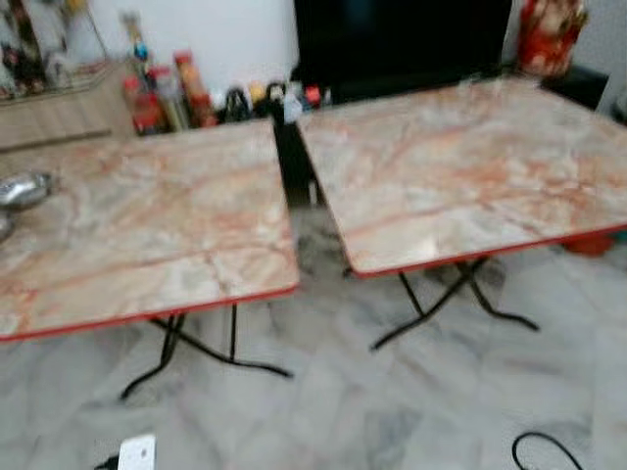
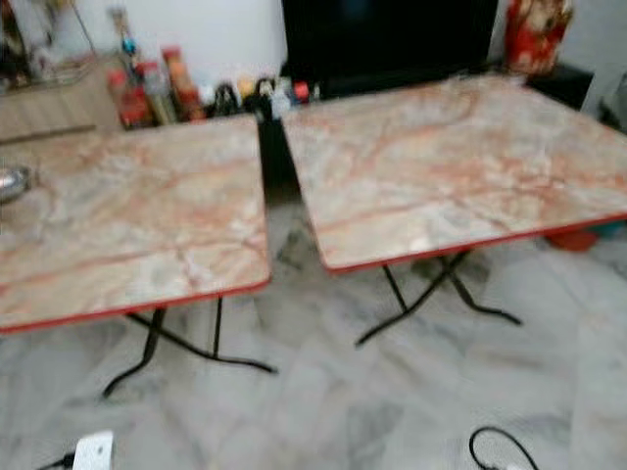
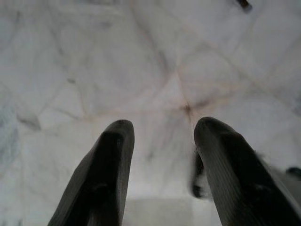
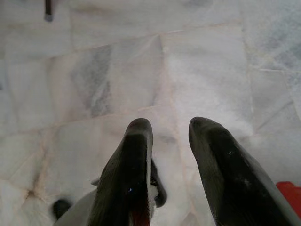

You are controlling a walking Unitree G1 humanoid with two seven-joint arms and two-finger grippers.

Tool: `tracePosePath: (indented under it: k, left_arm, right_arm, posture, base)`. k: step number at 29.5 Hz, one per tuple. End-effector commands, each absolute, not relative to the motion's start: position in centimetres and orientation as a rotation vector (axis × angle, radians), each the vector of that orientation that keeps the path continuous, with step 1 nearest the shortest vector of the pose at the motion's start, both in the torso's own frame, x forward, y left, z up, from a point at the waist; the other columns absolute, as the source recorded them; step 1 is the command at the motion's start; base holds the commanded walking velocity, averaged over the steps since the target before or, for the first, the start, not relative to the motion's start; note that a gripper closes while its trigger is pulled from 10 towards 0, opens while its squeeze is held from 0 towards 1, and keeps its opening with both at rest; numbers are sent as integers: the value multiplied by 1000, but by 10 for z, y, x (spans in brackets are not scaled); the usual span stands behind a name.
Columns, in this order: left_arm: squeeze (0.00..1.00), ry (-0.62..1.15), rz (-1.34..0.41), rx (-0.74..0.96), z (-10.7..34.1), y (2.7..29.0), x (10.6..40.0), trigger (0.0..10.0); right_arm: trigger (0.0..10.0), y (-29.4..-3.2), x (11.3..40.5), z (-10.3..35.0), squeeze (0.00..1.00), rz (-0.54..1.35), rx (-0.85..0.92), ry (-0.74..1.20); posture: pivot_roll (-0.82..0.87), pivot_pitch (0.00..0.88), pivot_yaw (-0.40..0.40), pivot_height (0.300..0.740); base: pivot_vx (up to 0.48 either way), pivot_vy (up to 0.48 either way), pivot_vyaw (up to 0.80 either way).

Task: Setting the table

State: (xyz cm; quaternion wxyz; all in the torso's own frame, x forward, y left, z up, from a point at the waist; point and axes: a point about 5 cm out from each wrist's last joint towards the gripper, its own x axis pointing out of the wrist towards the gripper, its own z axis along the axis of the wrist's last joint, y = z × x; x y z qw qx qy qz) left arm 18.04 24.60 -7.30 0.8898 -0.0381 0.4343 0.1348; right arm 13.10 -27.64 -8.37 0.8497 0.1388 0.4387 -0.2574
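Tables: two of them, side by side w/ a gap between; left table (image 1: 147, 225) and right table (image 1: 460, 166); both stand on the pale marble floor (image 1: 392, 411), near the robot; nothing is set on the right one yet. Tops are flat, square, hard and shiny, pink-and-cream stone look, thin red edge; legs are thin black bent metal, crossed under each top. Tops look smooth, so things may slide; legs look thin, so I think a hard push could wobble them.

On the far left edge of the left table lies a shiny metal dish (image 1: 24, 188), blurry; prob. stiff, light, slippery, not easy to break; best to take it by the rim, I think.

Behind: bottles (image 1: 162, 93) in a bunch, a big black screen (image 1: 402, 39), a red-and-gold thing (image 1: 549, 34) in the corner; a white plug (image 1: 137, 452) and a black cord (image 1: 544, 450) lie on the floor.

Left gripper (image 3: 162, 136) hangs over the floor, its two black fingers apart, holding nothing; right gripper (image 4: 169, 129) hangs the same way, fingers apart, nothing between.
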Motion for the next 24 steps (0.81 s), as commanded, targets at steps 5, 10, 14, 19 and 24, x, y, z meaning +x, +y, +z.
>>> tracePosePath:
  k: [5,10,14,19,24]
  left_arm:
    - [0,921,301,-56,-74,255,174,10000]
    - [0,921,303,-57,-73,255,175,10000]
    - [0,922,306,-58,-73,256,176,10000]
    - [0,921,308,-59,-73,256,176,10000]
    - [0,922,308,-60,-73,255,176,10000]
  right_arm:
    - [10000,-269,137,-84,0,-533,319,909]
    - [10000,-269,138,-84,0,-536,323,907]
    - [10000,-268,139,-84,0,-537,326,905]
    - [10000,-269,140,-83,0,-530,315,908]
    - [10000,-269,139,-83,0,-544,333,904]
  posture:
    - [-23,50,68,740]
    - [-18,56,70,740]
    - [-12,64,75,740]
    - [-11,66,74,740]
    - [-13,67,72,740]
  base:
    - [0,480,0]
    - [0,480,0]
    - [0,480,0]
    - [0,480,0]
    - [0,480,0]
